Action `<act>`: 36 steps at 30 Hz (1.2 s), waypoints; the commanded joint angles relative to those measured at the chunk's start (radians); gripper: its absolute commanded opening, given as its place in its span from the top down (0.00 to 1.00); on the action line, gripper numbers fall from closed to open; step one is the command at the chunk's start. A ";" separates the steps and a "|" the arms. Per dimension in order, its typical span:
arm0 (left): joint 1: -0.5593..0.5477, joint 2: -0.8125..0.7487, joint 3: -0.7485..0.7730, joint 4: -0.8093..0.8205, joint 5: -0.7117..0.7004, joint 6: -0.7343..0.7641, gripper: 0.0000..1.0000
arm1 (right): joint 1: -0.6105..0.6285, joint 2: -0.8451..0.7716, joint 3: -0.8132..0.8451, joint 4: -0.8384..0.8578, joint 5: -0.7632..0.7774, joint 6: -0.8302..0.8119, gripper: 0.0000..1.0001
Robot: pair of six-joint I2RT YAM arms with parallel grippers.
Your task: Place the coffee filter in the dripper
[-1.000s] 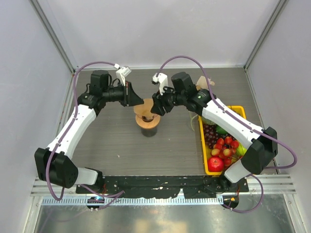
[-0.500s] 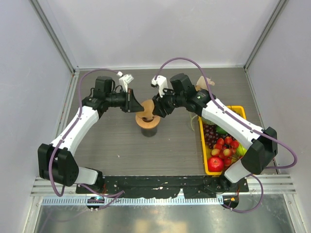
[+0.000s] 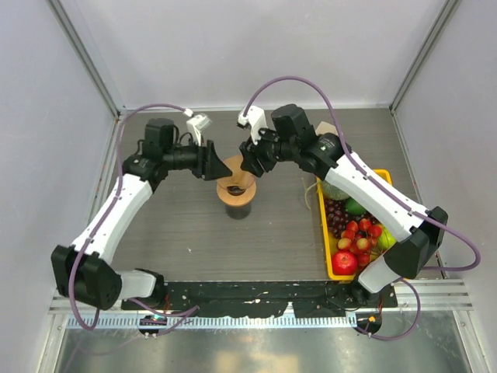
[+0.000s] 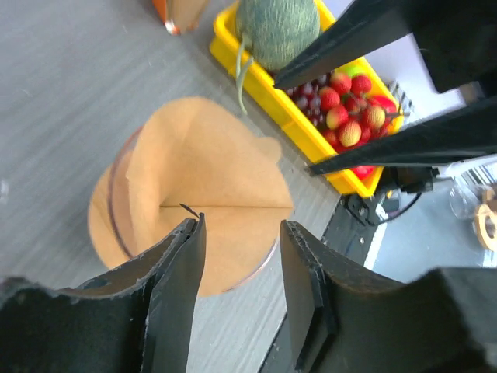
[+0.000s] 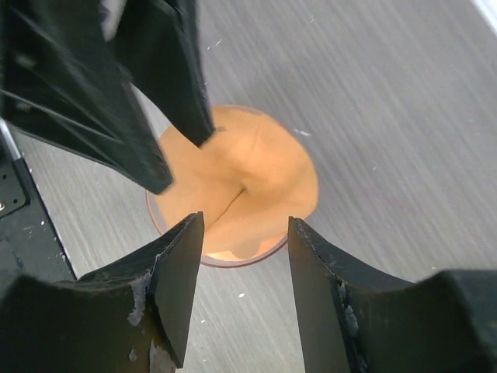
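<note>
The coffee filter (image 3: 239, 176), a tan paper cone, sits opened in the dripper (image 3: 235, 196) at the table's middle. My left gripper (image 3: 220, 168) is open and empty just left of it. My right gripper (image 3: 250, 165) is open and empty just right of and above it. In the left wrist view the filter (image 4: 210, 179) lies beyond my open left gripper (image 4: 241, 229), covering the dripper (image 4: 101, 225). In the right wrist view the filter (image 5: 256, 175) fills the dripper (image 5: 236, 264) below my open right gripper (image 5: 245, 225); the left fingers (image 5: 163, 70) hover at its far edge.
A yellow fruit tray (image 3: 382, 176) with grapes, apples and a green melon (image 4: 276, 27) stands at the right. A bunch of brown paper filters (image 3: 332, 130) lies behind the right arm. Grey walls enclose the back and both sides.
The left gripper has opened almost in place at the dripper, the right one rising toward the back. The filter now rests in the dripper, free of the fingers.
</note>
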 commanded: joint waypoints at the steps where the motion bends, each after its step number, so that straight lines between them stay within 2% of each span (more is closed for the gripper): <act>1: 0.068 -0.152 0.102 0.034 0.002 -0.004 0.48 | 0.010 0.003 0.099 -0.008 0.060 -0.027 0.47; 4: 0.116 -0.209 0.113 0.049 -0.012 -0.036 0.48 | 0.036 0.047 0.146 -0.026 0.091 -0.035 0.51; 6: 0.142 -0.267 0.081 0.080 -0.020 -0.062 0.49 | 0.068 0.090 0.181 -0.065 0.123 -0.050 0.59; 7: 0.150 -0.290 0.064 0.094 -0.026 -0.071 0.49 | 0.084 0.122 0.211 -0.072 0.134 -0.058 0.61; 10: 0.174 -0.372 -0.004 0.136 -0.049 -0.090 0.48 | 0.101 0.202 0.264 -0.132 0.189 -0.069 0.78; 14: 0.226 -0.453 -0.038 0.143 -0.050 -0.120 0.45 | 0.105 0.271 0.298 -0.195 0.223 -0.081 0.93; 22: 0.242 -0.493 -0.024 0.134 -0.027 -0.150 0.45 | 0.124 0.377 0.300 -0.224 0.224 -0.101 0.95; 36: 0.271 -0.498 -0.056 0.166 0.014 -0.176 0.45 | 0.133 0.414 0.226 -0.231 0.250 -0.141 0.95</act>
